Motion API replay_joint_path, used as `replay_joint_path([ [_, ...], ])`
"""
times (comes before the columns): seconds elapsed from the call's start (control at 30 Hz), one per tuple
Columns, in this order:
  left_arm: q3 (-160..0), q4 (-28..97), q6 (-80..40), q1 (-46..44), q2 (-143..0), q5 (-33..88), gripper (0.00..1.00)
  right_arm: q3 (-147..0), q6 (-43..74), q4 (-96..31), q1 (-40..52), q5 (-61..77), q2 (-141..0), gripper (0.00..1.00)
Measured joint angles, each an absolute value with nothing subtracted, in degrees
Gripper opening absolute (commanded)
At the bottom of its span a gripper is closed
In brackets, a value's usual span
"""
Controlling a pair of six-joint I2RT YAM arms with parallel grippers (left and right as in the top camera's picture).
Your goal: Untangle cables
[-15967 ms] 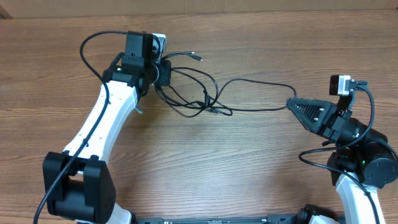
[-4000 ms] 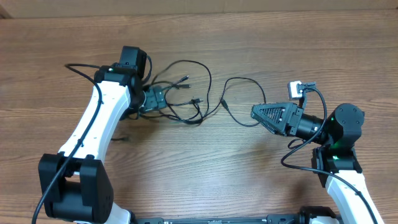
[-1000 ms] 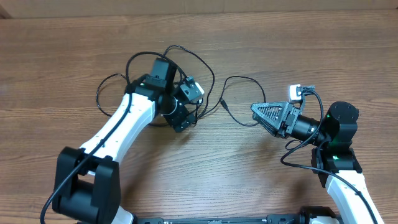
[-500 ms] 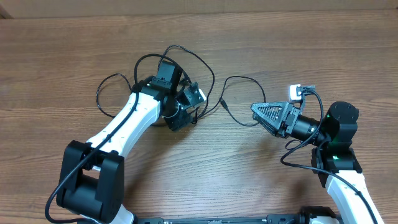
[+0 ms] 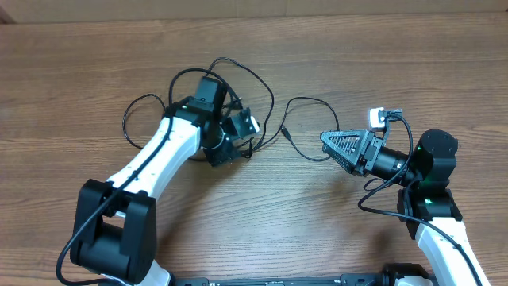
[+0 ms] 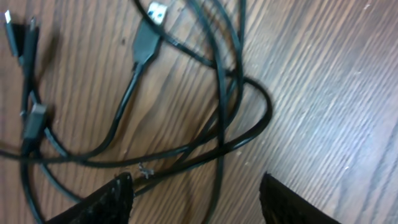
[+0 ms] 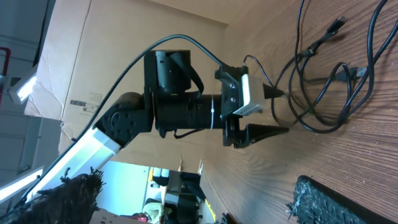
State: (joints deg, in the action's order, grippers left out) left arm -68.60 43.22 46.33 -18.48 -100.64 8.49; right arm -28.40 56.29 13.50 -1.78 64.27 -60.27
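Several cables [image 6: 233, 78] lie bunched just ahead of the left pincer [image 6: 196, 186], part-open and apparently empty; the right pincer [image 5: 325, 141], wide open, sits well apart.

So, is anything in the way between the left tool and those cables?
Nothing visible is. The left tool hangs right over the cables with its fingers apart, and only bare table shows around the loops below it.

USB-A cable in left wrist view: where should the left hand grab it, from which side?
Probably the black plug body just behind the silver tip, from above: it looks stiff, lies flat on the table, wider than the cord.
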Motion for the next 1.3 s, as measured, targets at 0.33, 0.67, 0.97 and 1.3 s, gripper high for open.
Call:
replay_joint_path([
  [0.33,-68.6,43.1,48.1,-13.3,-100.6,11.8,0.82,-28.4,56.3,13.5,-1.8,63.5,-60.3,1.0],
  [0.67,-68.6,39.8,50.1,-13.4,-104.4,13.7,0.63,-28.4,56.1,13.4,-1.8,63.0,-60.3,1.0],
  [0.97,-68.5,37.5,51.0,-13.4,-107.9,13.7,0.04,-28.4,56.1,13.3,-1.8,62.9,-60.3,1.0],
  [1.3,-69.8,41.6,46.5,-13.4,-107.9,13.8,0.04,-28.4,56.1,13.2,-1.8,62.7,-60.3,1.0],
])
